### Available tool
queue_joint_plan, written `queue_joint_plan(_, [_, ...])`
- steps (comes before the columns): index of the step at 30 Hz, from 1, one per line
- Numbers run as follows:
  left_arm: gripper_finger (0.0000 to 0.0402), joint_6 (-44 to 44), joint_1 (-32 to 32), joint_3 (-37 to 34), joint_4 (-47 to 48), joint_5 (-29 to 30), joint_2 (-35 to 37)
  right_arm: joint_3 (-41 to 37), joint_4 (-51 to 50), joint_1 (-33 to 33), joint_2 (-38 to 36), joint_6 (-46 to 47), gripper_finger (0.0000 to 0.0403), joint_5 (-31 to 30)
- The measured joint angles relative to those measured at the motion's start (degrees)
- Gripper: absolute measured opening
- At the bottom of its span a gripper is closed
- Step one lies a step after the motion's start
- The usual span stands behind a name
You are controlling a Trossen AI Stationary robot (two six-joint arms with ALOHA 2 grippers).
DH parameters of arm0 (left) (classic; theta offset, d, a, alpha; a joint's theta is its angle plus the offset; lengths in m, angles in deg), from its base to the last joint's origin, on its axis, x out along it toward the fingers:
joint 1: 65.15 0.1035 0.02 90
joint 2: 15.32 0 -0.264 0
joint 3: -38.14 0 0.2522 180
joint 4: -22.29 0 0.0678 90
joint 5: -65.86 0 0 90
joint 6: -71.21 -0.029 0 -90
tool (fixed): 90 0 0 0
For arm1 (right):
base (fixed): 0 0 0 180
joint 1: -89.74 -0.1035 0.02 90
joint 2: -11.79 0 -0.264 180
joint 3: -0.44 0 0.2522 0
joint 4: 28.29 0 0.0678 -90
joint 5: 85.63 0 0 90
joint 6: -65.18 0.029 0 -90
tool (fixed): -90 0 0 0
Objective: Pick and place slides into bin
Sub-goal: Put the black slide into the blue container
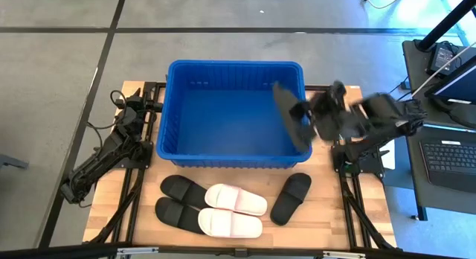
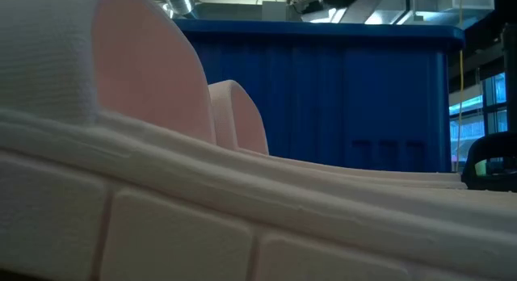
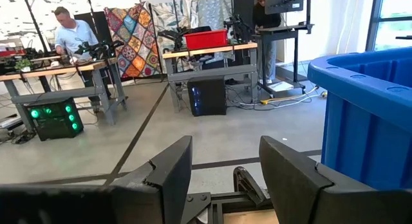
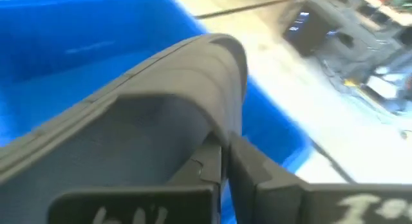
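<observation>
My right gripper [image 1: 311, 117] is shut on a black slide [image 1: 291, 116], held up over the right part of the blue bin [image 1: 223, 114]. On the table in front of the bin lie two black slides [image 1: 178, 199] at the left, two white slides [image 1: 232, 211] in the middle, and one black slide [image 1: 291, 198] at the right, all flat on the wood. The white slides [image 2: 161, 192] fill the low view, with the bin [image 2: 323, 95] behind them. My left gripper [image 3: 225, 179] stands open with nothing in it at the bin's left side, pointing level. My right gripper pinches the edge of the black slide's wide strap [image 4: 219, 130] between its two fingers [image 4: 257, 169]. It comes from the table's right side, slanting down. The slide is lifted clear, turned on its side and tilted above the bin's right wall [image 1: 301, 88].
The left arm [image 1: 111, 151] lies folded along the table's left edge. The right arm's base [image 1: 357, 155] stands at the table's right edge. A desk with a laptop [image 1: 450, 158] stands beyond it. Bare wood [image 1: 342, 222] lies at the near right.
</observation>
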Motion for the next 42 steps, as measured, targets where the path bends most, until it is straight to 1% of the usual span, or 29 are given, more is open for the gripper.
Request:
queue_joint_plan(3, [0.0176,0.0,0.0,0.0,0.0,0.0,0.0,0.0,4.5,6.3,0.1,-6.9,0.0012,0.3])
queue_joint_plan(8, [0.0176,0.0,0.0,0.0,0.0,0.1,0.0,0.1,10.1,16.0,2.5,-17.1,0.0012,0.6])
queue_joint_plan(10, [0.0176,0.0,0.0,0.0,0.0,0.1,0.0,0.1,12.3,19.0,3.9,-20.6,0.0012,2.0])
queue_joint_plan(14, [0.0176,0.0,0.0,0.0,0.0,0.1,0.0,0.1,15.3,24.3,8.4,-25.8,0.0012,4.9])
queue_joint_plan(18, [0.0176,0.0,0.0,0.0,0.0,0.1,0.0,0.0,16.0,28.2,14.2,-30.2,0.0012,5.0])
queue_joint_plan(20, [0.0176,0.0,0.0,0.0,0.0,0.1,0.0,0.0,15.4,29.6,17.5,-31.8,0.0012,5.0])
queue_joint_plan(24, [0.0176,0.0,0.0,0.0,0.0,0.1,0.0,0.0,12.2,31.8,24.1,-32.1,0.0012,5.3])
queue_joint_plan(29, [0.0176,0.0,0.0,0.0,0.0,0.1,0.0,-1.1,6.5,33.3,30.1,-33.0,0.0012,5.3])
queue_joint_plan(32, [0.0176,0.0,0.0,0.0,0.0,0.1,0.0,-4.6,7.6,34.0,30.6,-33.1,0.0012,5.2])
queue_joint_plan(37, [0.0176,0.0,0.0,0.0,0.0,0.1,0.0,-12.9,12.7,35.5,29.6,-33.3,0.0012,5.2])
queue_joint_plan(42, [0.0176,-0.1,0.0,0.0,0.0,0.1,0.0,-19.9,21.2,35.8,29.0,-39.8,0.0012,5.2])
